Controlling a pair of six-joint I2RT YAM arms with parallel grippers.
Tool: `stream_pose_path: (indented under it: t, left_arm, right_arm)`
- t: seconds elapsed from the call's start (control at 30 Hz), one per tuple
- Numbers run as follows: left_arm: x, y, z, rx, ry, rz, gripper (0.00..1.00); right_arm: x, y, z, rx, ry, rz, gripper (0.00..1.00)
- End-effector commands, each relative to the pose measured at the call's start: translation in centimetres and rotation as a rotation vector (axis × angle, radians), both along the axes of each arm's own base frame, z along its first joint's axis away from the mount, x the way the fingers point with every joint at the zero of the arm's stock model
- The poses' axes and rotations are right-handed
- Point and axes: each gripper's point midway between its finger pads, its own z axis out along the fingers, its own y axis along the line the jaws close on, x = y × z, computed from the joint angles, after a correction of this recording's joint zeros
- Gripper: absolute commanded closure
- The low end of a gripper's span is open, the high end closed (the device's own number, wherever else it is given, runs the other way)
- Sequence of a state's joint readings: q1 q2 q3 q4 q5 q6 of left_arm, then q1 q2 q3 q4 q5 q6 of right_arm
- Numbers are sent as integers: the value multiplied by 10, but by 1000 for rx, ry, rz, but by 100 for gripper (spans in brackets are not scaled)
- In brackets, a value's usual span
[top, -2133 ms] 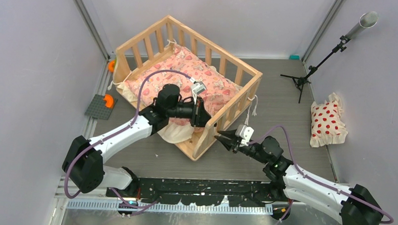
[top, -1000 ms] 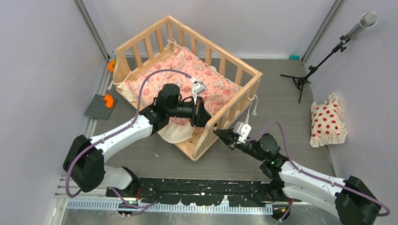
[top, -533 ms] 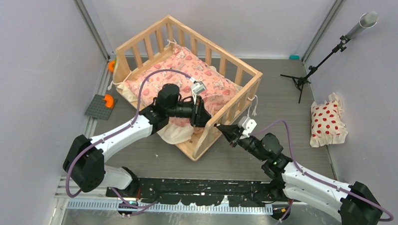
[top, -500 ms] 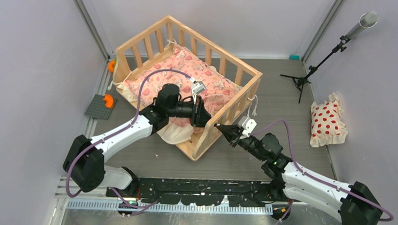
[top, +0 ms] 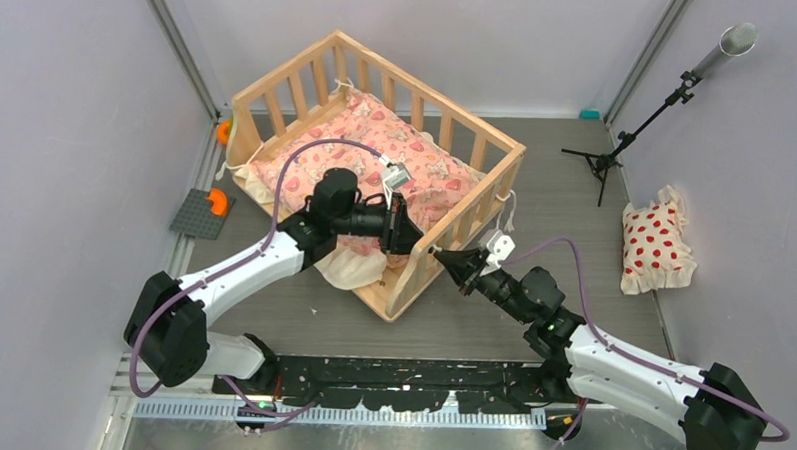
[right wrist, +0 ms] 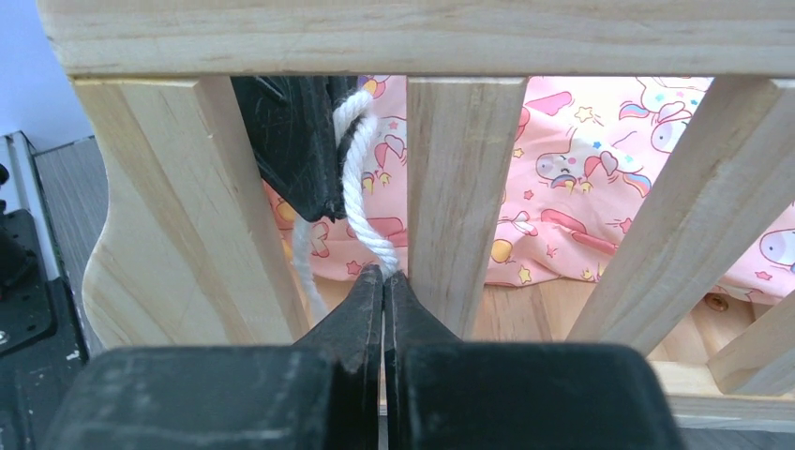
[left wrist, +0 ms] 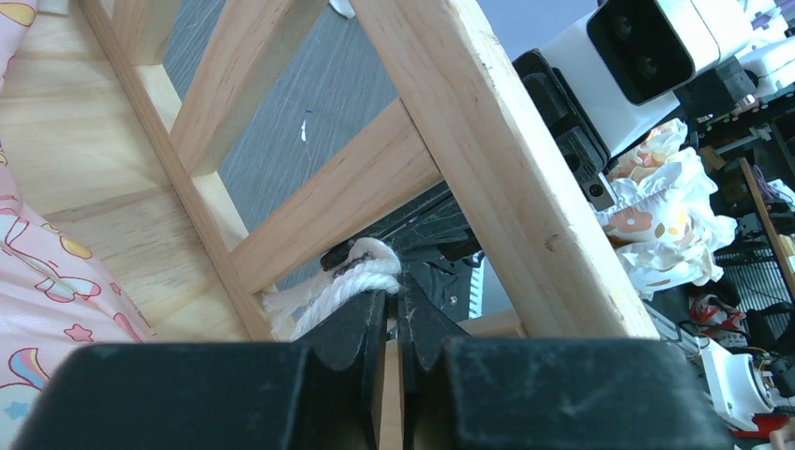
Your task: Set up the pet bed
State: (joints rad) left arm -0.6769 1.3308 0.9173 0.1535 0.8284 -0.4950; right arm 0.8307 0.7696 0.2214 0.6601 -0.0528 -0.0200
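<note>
The pet bed of light wood stands at the back centre with the pink cushion inside. My left gripper is inside the bed at the near-right rail, shut on a cream tie of the cushion; its tips sit at a slat. My right gripper is outside the same rail, shut on that tie where it comes through between slats; its tips touch the rope. The left finger shows behind the rail.
A white pillow with red dots lies by the right wall. A black tripod stand is at the back right. A grey plate with an orange piece lies by the left wall. Another cream tie hangs outside the rail.
My right gripper has moved slightly at the bed's near-right rail and has gone from partly open to shut on the tie. The left arm has stayed put.
</note>
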Motion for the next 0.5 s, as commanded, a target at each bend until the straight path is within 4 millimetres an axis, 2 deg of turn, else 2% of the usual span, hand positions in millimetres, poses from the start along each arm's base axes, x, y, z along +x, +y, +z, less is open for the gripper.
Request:
stream_pose_path:
  t: [0.0, 0.07, 0.4, 0.47]
  left_arm:
    - [-34, 2, 14, -44, 10, -131, 94]
    - [-35, 2, 14, -45, 10, -136, 100]
    - [-39, 5, 10, -28, 27, -142, 97]
    - [-40, 7, 9, -19, 27, -144, 100]
  right_arm:
    - [15, -11, 40, 126, 0, -106, 99]
    - [16, -10, 41, 134, 14, -109, 99]
    - [23, -20, 45, 178, 46, -174, 99]
    - [23, -21, 45, 179, 49, -182, 99]
